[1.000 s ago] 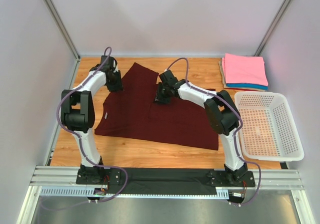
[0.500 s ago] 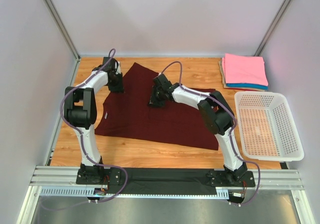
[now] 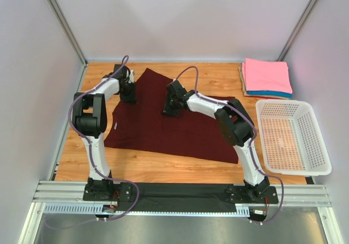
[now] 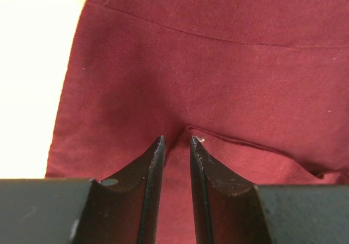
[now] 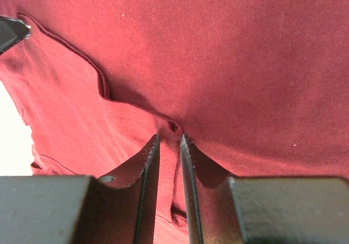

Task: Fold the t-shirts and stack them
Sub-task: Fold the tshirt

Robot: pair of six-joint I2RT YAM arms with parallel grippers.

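A dark maroon t-shirt (image 3: 163,129) lies spread across the wooden table, one corner pointing toward the back. My left gripper (image 3: 128,95) presses down on its back-left edge. In the left wrist view the jaws (image 4: 176,140) stand narrow, with maroon cloth and a hem fold at their tips. My right gripper (image 3: 168,110) sits on the upper middle of the shirt. Its jaws (image 5: 169,136) are closing on a small pucker of cloth. Folded pink (image 3: 266,75), blue (image 3: 275,94) and tan (image 3: 242,83) t-shirts are stacked at the back right.
A white perforated basket (image 3: 283,103) stands on the right, just in front of the folded stack. Bare wood (image 3: 212,80) shows behind the shirt. Grey walls close in the table on the left, back and right.
My right gripper has slid left across the shirt. The left gripper has shifted slightly. Both pairs of jaws have narrowed on the cloth.
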